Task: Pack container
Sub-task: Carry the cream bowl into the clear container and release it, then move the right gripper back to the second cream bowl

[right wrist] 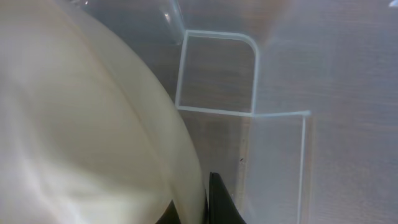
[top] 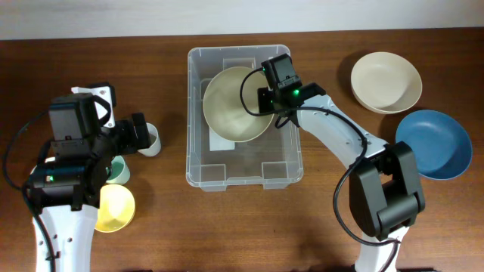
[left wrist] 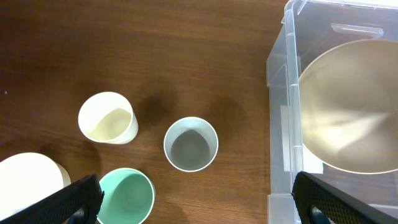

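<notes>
The large clear container (top: 291, 170) stands mid-table; it also shows in the left wrist view (left wrist: 281, 118) and the right wrist view (right wrist: 280, 143). A pale olive bowl (top: 233, 104) sits tilted inside it; it fills the left of the right wrist view (right wrist: 81, 124) and shows in the left wrist view (left wrist: 354, 106). My right gripper (top: 266, 97) is shut on the bowl's right rim (right wrist: 206, 200) inside the container. My left gripper (left wrist: 196, 202) (top: 140, 134) is open and empty above the cups, left of the container.
A white cup (left wrist: 107, 118), a grey cup (left wrist: 191, 144), a mint cup (left wrist: 127, 196) and a yellow cup (top: 115, 208) stand left of the container. A cream bowl (top: 386, 81) and a blue bowl (top: 433, 143) sit at the right.
</notes>
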Action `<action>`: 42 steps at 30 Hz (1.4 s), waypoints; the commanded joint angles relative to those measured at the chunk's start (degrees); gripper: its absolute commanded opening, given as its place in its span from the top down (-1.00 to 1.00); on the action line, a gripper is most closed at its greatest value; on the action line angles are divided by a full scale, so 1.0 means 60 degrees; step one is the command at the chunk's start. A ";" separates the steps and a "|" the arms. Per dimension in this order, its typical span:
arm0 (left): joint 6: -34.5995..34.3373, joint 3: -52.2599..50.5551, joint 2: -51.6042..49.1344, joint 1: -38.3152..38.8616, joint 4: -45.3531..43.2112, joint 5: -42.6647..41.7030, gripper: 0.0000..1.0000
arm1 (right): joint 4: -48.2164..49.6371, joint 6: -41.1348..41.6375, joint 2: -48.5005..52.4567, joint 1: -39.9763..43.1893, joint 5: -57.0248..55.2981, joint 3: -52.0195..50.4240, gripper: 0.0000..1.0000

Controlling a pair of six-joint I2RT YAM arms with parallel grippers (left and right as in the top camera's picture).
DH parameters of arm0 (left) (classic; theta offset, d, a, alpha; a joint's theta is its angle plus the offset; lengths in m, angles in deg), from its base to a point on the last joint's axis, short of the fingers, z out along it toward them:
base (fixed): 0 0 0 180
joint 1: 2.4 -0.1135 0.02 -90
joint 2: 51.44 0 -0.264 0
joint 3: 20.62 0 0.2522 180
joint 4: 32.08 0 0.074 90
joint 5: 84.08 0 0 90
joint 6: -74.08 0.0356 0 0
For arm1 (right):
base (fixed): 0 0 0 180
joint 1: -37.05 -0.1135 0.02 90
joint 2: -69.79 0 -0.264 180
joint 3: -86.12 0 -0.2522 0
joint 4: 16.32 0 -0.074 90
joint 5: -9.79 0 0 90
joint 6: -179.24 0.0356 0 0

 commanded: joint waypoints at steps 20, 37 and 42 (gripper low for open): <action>-0.0091 0.0175 -0.0025 -0.0007 0.0073 -0.0106 -0.99 | -0.3665 -0.3406 -0.1253 0.0106 -0.0335 0.5166 -0.71; -0.0091 0.0175 -0.0025 -0.0004 0.0076 -0.0109 -0.99 | -0.5166 -0.3621 0.1038 0.3442 -0.2503 0.5304 -0.99; -0.0091 0.0175 -0.0025 -0.0007 0.0073 -0.0106 -0.99 | -0.5293 -0.3683 0.1960 0.3850 -0.2503 0.5304 -0.98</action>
